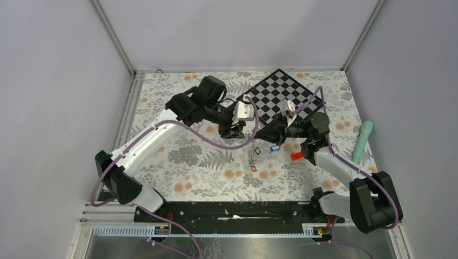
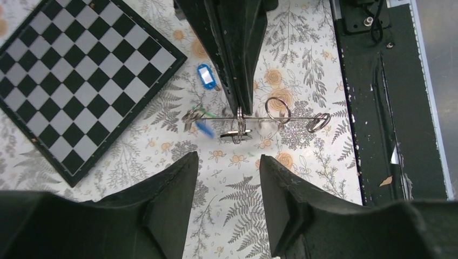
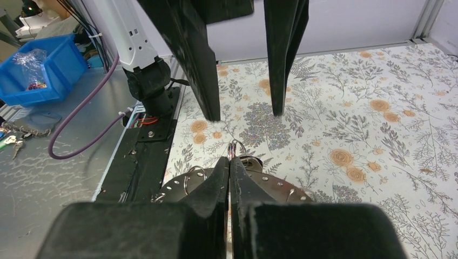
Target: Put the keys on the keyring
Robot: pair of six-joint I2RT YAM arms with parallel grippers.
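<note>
Being pinched by the right gripper is the keyring. The left gripper is being held open nearby

My top camera looks down on the whole table; wrist cameras sit close, facing each other across the keyring.

Blurry blue key tag

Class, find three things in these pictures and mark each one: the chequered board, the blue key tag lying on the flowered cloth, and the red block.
chequered board (image 1: 276,89): top external view, a square near its middle.
blue key tag (image 2: 206,75): left wrist view, its white label window.
red block (image 1: 296,156): top external view, its middle.
</note>
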